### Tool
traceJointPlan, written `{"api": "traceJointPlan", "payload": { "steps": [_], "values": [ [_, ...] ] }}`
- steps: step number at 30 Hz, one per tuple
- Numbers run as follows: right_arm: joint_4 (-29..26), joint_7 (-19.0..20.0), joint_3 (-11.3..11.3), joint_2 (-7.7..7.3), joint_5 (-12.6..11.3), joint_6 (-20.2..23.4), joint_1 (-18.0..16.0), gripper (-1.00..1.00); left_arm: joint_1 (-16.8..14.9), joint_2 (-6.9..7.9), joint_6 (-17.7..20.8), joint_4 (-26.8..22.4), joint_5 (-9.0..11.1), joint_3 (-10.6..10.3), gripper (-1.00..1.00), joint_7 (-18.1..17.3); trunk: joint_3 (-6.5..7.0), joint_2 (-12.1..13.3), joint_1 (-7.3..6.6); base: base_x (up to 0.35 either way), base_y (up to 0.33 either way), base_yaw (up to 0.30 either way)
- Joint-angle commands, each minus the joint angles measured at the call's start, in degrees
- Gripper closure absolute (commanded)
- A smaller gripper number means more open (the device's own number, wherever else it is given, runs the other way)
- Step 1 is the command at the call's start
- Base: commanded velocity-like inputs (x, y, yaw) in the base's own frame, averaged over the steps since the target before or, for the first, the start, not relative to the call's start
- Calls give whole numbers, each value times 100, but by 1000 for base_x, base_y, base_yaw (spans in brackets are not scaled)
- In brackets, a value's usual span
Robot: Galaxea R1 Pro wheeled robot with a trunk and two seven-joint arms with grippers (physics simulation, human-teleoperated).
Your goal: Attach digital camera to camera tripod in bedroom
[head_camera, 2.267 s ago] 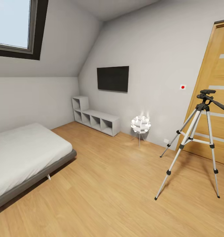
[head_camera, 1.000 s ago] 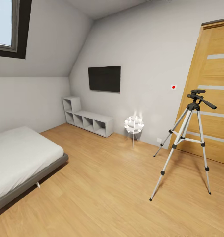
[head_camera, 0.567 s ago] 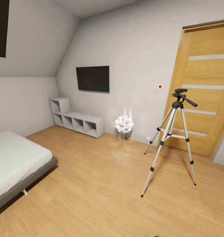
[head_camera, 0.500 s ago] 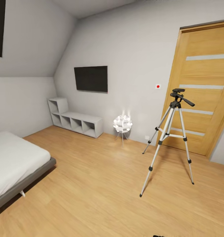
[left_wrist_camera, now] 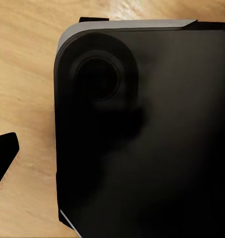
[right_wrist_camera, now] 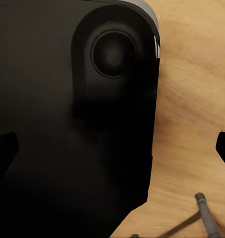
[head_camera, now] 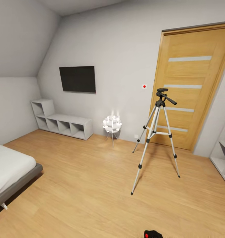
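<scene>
The camera tripod [head_camera: 157, 134] stands on the bedroom's wood floor in front of the wooden door [head_camera: 188, 86]. It has silver legs and a black head with a pan handle [head_camera: 163, 93], and nothing sits on the head. A small black thing with a red dot [head_camera: 152, 234], which looks like the digital camera, pokes in at the head view's bottom edge; what holds it is hidden. My left gripper [left_wrist_camera: 112, 153] and right gripper [right_wrist_camera: 112, 148] hang open over the floor beside my black body, nothing between their fingers.
A black wall screen [head_camera: 77, 79] hangs above a low white cube shelf [head_camera: 61, 122]. A white-ball floor lamp [head_camera: 112, 124] stands left of the tripod. The grey-framed bed [head_camera: 13, 180] is at the left, and a white shelf [head_camera: 223, 155] at the right edge. A thin grey rod [right_wrist_camera: 206, 218] lies near my right gripper.
The camera has swung right: tripod, lamp, screen and bed slid left in the picture, the skylight left it, the whole door shows, and the red-dotted black thing appeared at the bottom edge.
</scene>
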Motion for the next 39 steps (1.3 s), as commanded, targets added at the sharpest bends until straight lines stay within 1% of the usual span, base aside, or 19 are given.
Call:
{"api": "traceJointPlan", "payload": {
  "steps": [1,33,35,39],
  "values": [
    [3,-7,4,1,9,-7,-4,-100,-2,-1,-19,1,18,4,-100,0,-6,-3,0,0,0,-242],
    [3,-7,6,11,18,-7,-4,-100,-2,8,-17,5,27,2,-100,6,-6,-3,0,0,0,-242],
    [3,-7,6,11,19,-7,-4,-100,-2,8,-17,5,37,2,-100,7,-6,-3,0,0,0,-242],
    [3,-7,6,6,14,-4,-4,-100,-2,8,-17,5,151,-2,-100,4,-6,-3,0,0,0,-168]
  ]
}}
